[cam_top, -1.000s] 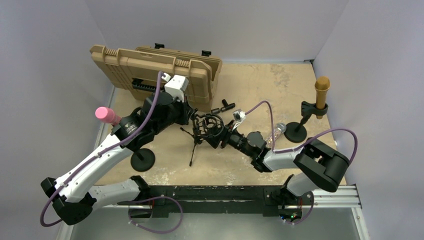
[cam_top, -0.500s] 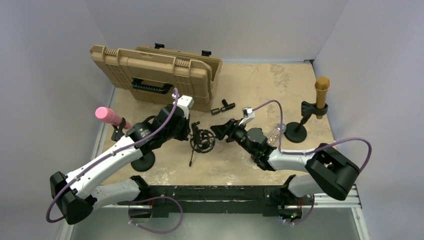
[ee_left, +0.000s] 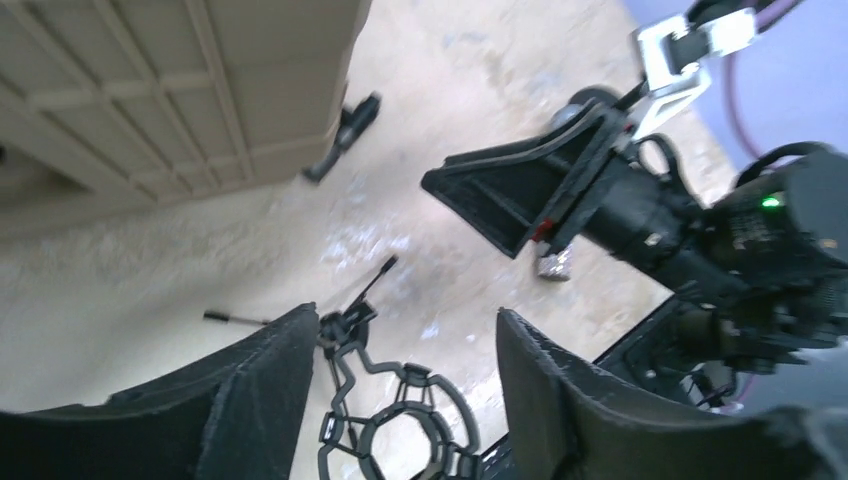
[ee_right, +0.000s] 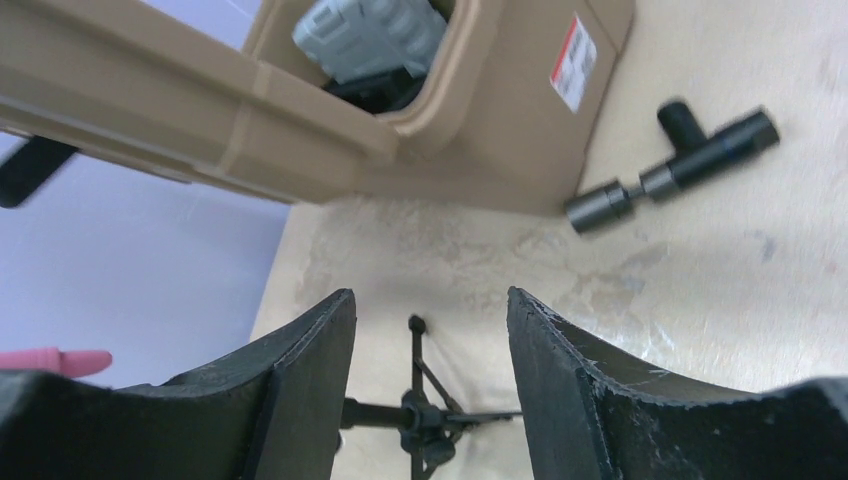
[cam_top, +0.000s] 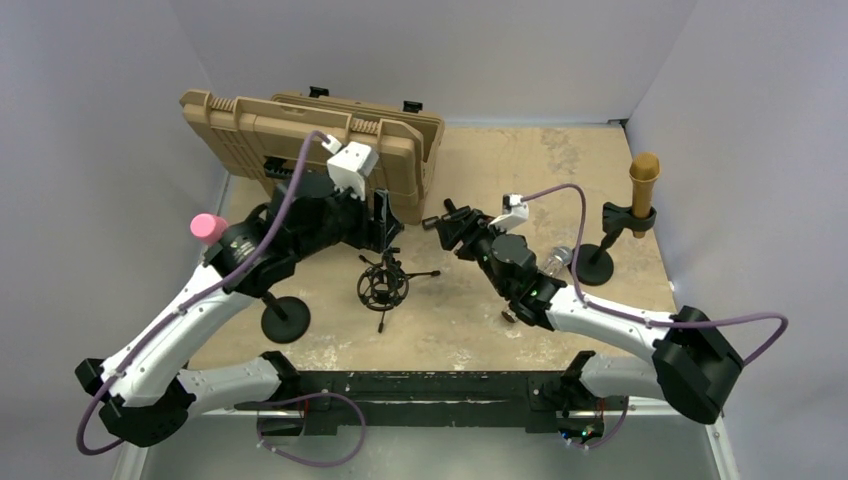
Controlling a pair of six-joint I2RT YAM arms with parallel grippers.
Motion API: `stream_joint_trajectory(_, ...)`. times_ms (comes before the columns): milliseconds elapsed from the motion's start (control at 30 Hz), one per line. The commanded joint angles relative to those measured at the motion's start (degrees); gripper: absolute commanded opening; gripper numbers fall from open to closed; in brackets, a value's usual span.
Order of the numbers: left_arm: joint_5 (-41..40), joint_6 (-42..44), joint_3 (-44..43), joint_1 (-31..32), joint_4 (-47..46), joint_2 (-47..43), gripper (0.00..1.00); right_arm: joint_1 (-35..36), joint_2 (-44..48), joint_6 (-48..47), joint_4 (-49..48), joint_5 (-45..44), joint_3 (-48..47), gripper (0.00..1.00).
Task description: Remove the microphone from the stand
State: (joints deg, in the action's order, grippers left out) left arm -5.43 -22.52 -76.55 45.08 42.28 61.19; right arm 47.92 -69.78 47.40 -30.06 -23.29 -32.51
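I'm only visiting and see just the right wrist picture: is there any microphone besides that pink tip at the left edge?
Observer: Yes. The top view shows a gold microphone upright in a stand at the table's right side.
Operator: What holds the pink microphone?
Observer: A second stand with a round black base, near the left side.
Operator: Is the other claw holding something?
Observer: No. The left gripper is open; a black shock mount lies ungripped on the table.

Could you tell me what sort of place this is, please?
Most likely a robotics lab work cell, not a studio: a worn tan table boxed in by plain grey walls, two arms bolted to a rail at its edge, and audio props such as the gold microphone on its stand.
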Motion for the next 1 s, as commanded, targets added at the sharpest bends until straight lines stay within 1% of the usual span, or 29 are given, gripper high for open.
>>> stream_joint_trajectory(0,5.1,4.4,-8.8,0.0,2.8,-1.8,0.68,0.0,3.6,-8.5,-1.6,-2.3,-4.7,0.56)
stream_joint_trajectory(100,6.5,6.5,-11.6,0.0,4.4,-4.2,0.74,0.3,4.8,-15.0,-7.3,3.0,-5.3,0.57)
stream_joint_trajectory(200,5.7,7.9,-14.3,0.1,6.6,-7.4,0.78,1.1,5.9,-19.2,-13.4,8.0,-5.5,0.59)
stream_joint_trajectory(233,5.6,8.5,-15.2,0.1,7.5,-8.3,0.79,1.5,5.9,-20.3,-15.3,9.7,-5.7,0.62)
stream_joint_trajectory(267,5.7,9.0,-16.1,0.1,8.3,-9.5,0.8,2.2,5.8,-21.5,-17.1,11.5,-6.0,0.69)
stream_joint_trajectory(300,5.6,9.7,-16.9,0.0,9.3,-10.4,0.81,3.0,5.4,-22.7,-18.7,12.8,-6.5,0.73)
stream_joint_trajectory(367,3.6,11.3,-19.6,0.1,12.0,-12.1,0.82,5.5,3.9,-24.3,-21.1,14.2,-8.7,0.77)
stream_joint_trajectory(433,-1.8,11.9,-22.2,0.1,15.5,-13.5,0.82,8.6,1.9,-26.2,-22.5,14.2,-11.1,0.81)
stream_joint_trajectory(533,-12.5,12.0,-24.1,0.1,20.1,-16.3,0.82,12.1,-1.7,-27.4,-24.9,16.0,-13.7,0.87)
stream_joint_trajectory(633,-22.9,10.8,-22.5,0.1,23.1,-20.3,0.82,12.8,-4.4,-26.6,-27.6,18.7,-15.0,0.87)
stream_joint_trajectory(700,-27.4,9.8,-21.5,0.1,24.7,-23.2,0.81,13.0,-6.0,-26.1,-28.5,19.9,-15.7,0.88)
stream_joint_trajectory(800,-31.6,8.9,-20.6,0.1,26.7,-26.0,0.81,13.3,-8.3,-25.6,-29.3,21.6,-16.8,0.88)
stream_joint_trajectory(967,-38.9,8.8,-17.6,0.1,27.6,-26.3,0.82,14.6,-10.8,-25.7,-28.8,22.8,-19.1,0.88)
